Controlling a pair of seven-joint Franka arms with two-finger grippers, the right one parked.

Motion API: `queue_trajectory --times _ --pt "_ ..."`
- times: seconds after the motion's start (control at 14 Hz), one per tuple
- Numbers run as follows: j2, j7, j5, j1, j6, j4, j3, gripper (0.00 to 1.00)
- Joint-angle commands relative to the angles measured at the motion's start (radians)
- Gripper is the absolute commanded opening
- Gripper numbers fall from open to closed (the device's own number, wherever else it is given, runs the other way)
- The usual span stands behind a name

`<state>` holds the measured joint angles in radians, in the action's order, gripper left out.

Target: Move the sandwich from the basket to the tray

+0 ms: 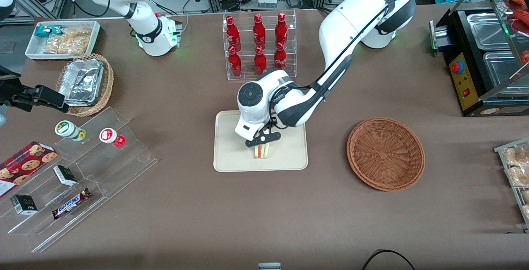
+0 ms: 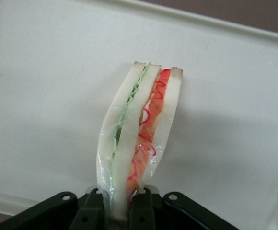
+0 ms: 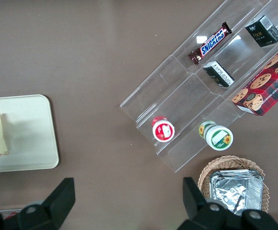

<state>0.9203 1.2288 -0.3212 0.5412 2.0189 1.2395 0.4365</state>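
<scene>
Here the end effector (image 1: 262,141) was closed on the sandwich (image 1: 261,151), holding it edge-down over the tray (image 1: 289,154); the basket (image 1: 385,153) sat well apart toward the working arm's end

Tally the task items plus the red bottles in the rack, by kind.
Red bottles: 6
Sandwich, in the gripper over the tray: 1
Tray: 1
Reddish-brown basket: 1
Total: 9
</scene>
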Motion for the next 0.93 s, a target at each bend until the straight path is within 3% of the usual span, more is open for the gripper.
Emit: queue_trajectory --times 0.0,0.43,0.71,0.86 --pt "0.017 -0.018 0.053 0.01 -0.025 -0.041 0.001 0.99" --pt "-0.133 -0.009 0.037 0.003 -0.182 -0.043 -0.012 1.0" --pt "-0.228 0.023 0.042 -0.006 -0.342 -0.023 -0.085 1.0" --pt "-0.279 0.008 0.05 -0.085 -0.336 0.039 -0.091 1.0"
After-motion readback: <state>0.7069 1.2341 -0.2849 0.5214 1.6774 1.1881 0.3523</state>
